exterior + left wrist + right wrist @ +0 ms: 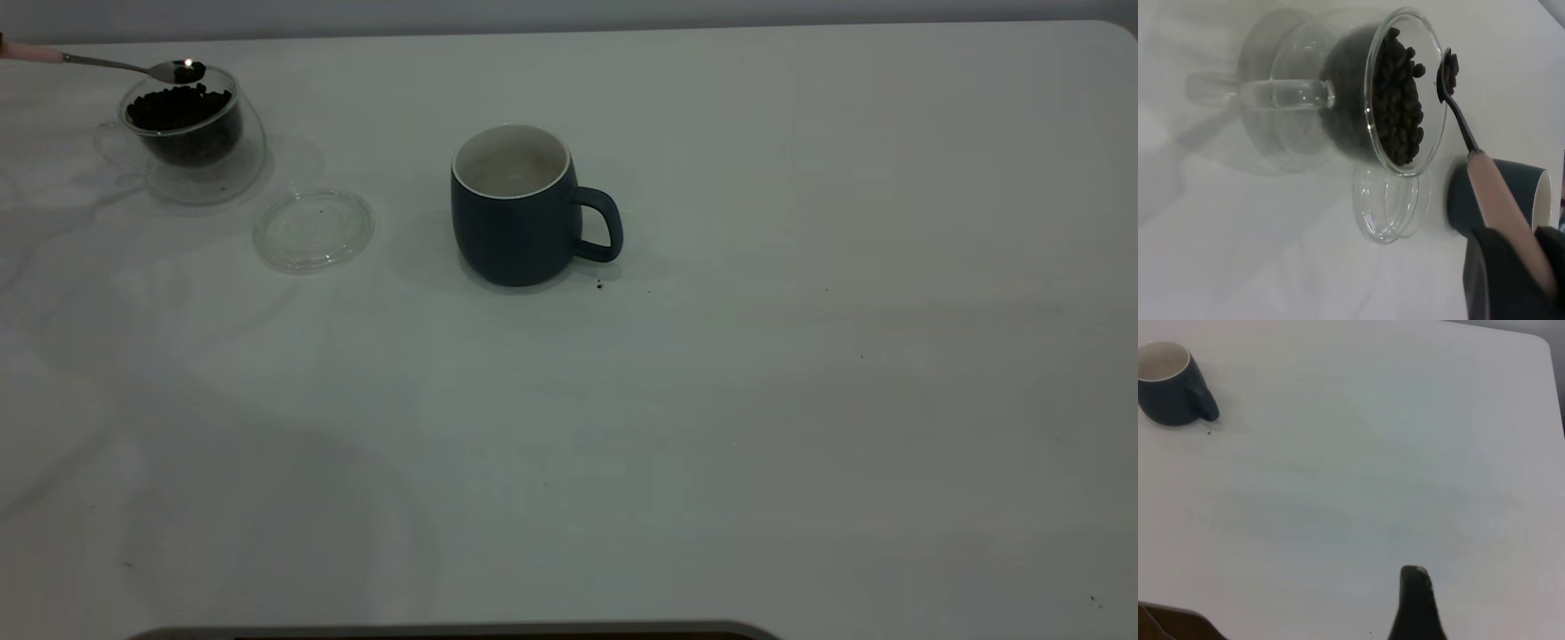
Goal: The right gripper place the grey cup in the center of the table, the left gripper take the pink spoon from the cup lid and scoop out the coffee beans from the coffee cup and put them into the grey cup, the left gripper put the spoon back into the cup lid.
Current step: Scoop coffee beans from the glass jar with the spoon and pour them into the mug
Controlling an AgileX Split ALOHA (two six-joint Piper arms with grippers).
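My left gripper (1531,267) is clamped on the pale pink handle of the small metal-bowled pink spoon (1491,200); dark fingers wrap the handle end in the left wrist view. The gripper itself is off frame in the exterior view, only the handle tip shows at the left edge. The spoon (133,67) is roughly level, its bowl above the far rim of the clear double-walled glass coffee cup (191,133), with a few dark brown coffee beans (1450,67) in it. The heap of beans (182,108) in the glass cup reaches close to the rim.

The flat round transparent cup lid (313,228) lies on the white table (711,427) just beside the glass cup, towards the rounded dark blue-grey mug with off-white interior, the grey cup (520,209). That mug stands upright near table centre, handle pointing away from the lid, interior bare as far as I can see. A dark speck lies on the table by its base.

My right gripper (1417,603): one dark finger visible over bare table, well apart from the mug (1171,383). I can't tell how its jaws stand.
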